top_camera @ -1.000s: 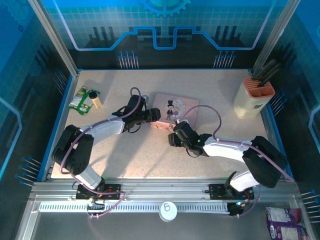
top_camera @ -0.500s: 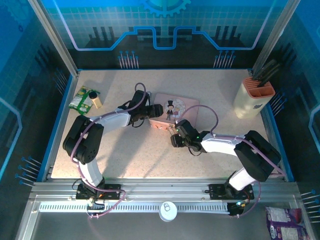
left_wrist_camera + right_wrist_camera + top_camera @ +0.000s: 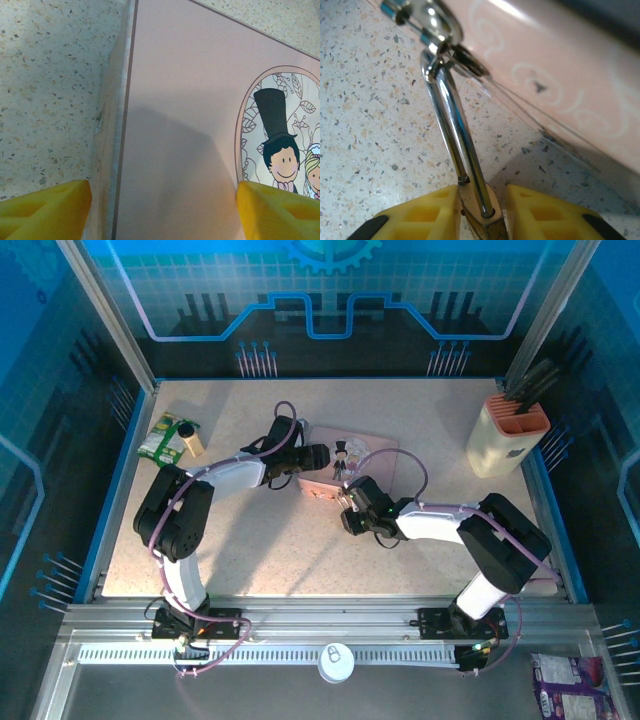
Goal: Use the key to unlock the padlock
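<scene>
The left end effector point(image 3: 165, 215) hovers over the pink tin point(image 3: 185, 125), fingers point(image 3: 45, 210) wide apart, straddling its left edge above the desk point(image 3: 50, 75). To the right, the right end effector point(image 3: 482, 212) is closing on the padlock point(image 3: 479, 217) at its brass body, the shackle point(image 3: 463, 150) hooked through the clasp point(image 3: 427, 22) on the tin's side.

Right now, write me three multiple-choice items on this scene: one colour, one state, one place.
1. The tin is: A) blue; B) pink; C) green.
2. The left gripper is: A) shut; B) open; C) shut on the tin.
3. The padlock sits: A) on the tin's lid; B) at the left gripper; C) at the right gripper.
Answers: 1 B, the lid is pink; 2 B, its fingers stand wide apart over the tin's edge; 3 C, its brass body lies between that gripper's yellow fingers.
</scene>
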Motion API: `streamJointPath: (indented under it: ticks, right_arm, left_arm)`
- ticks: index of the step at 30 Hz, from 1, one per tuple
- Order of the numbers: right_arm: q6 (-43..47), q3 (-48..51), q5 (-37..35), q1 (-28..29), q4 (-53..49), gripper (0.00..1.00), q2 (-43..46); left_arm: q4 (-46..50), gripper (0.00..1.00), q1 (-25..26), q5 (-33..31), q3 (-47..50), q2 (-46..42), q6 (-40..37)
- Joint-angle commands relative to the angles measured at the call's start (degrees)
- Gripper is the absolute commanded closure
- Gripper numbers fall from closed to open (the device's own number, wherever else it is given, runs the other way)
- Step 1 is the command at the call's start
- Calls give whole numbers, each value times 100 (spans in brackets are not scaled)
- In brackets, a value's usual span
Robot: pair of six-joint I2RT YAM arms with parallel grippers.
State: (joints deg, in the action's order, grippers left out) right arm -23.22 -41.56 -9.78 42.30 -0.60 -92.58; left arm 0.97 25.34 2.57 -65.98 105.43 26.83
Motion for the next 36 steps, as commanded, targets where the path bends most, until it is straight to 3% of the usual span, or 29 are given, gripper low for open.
streamJointPath:
  ticks: [1, 7, 16, 23, 36]
  right_arm:
    - [42, 2, 93, -56, -129, 72, 219]
    - [-57, 56, 301, 14, -105, 75, 293]
    - [-64, -35, 51, 105, -334, 78, 123]
    - [-161, -160, -59, 156, -374, 85, 108]
    - [-1078, 22, -516, 176, 105, 95, 196]
  left_arm:
    - [281, 24, -38, -329, 47, 179, -96]
    - [320, 24, -38, -440, 23, 198, -81]
    - [339, 26, -38, -446, -18, 293, -66]
    - [355, 27, -38, -438, -5, 338, -37]
    - [122, 29, -16, -546, 603, 67, 197]
